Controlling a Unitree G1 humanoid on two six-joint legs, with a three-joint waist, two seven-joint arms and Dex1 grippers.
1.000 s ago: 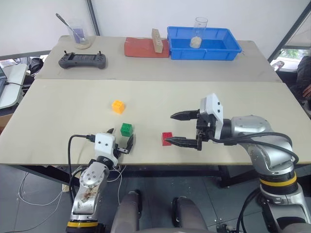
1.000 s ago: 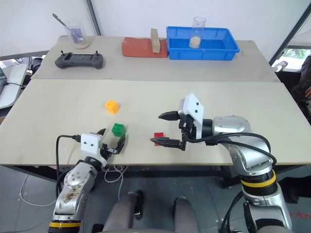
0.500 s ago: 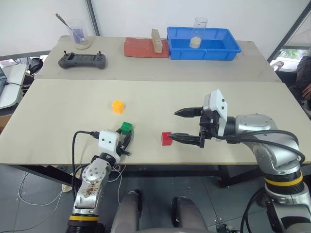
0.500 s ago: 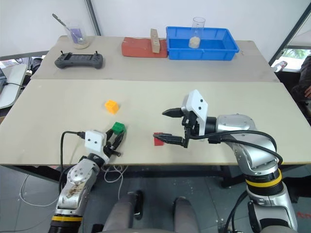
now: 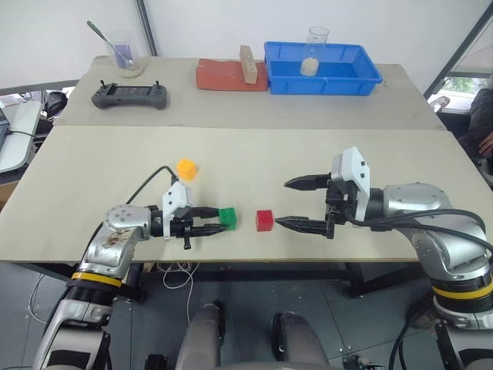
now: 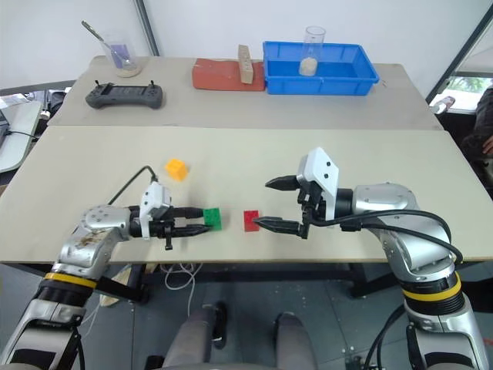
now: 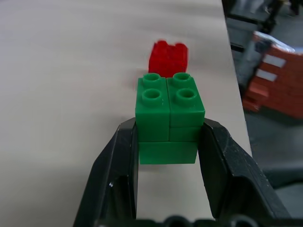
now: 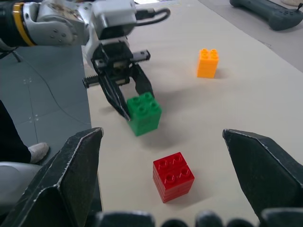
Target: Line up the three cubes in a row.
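My left gripper (image 5: 220,220) points to the right and is shut on the green cube (image 5: 227,217), its black fingers (image 7: 118,161) pressing the cube's two sides (image 7: 169,113). The cube sits low over the table, just left of the red cube (image 5: 265,220), with a small gap between them. The orange-yellow cube (image 5: 186,169) stands farther back and to the left. My right gripper (image 5: 282,203) is open just right of the red cube (image 8: 173,176), pointing left at it with nothing between its fingers.
At the back stand a blue bin (image 5: 362,75) with a glass beaker (image 5: 318,48), a red-brown slab (image 5: 223,77) with a tan wooden block (image 5: 247,63), a black controller (image 5: 131,95) and a glass with a spoon (image 5: 123,54). The table's front edge (image 5: 254,260) is close.
My left gripper has shut on the green cube, swung round to point right and carried the cube right, close to the red one. The right gripper stays open in about the same place.
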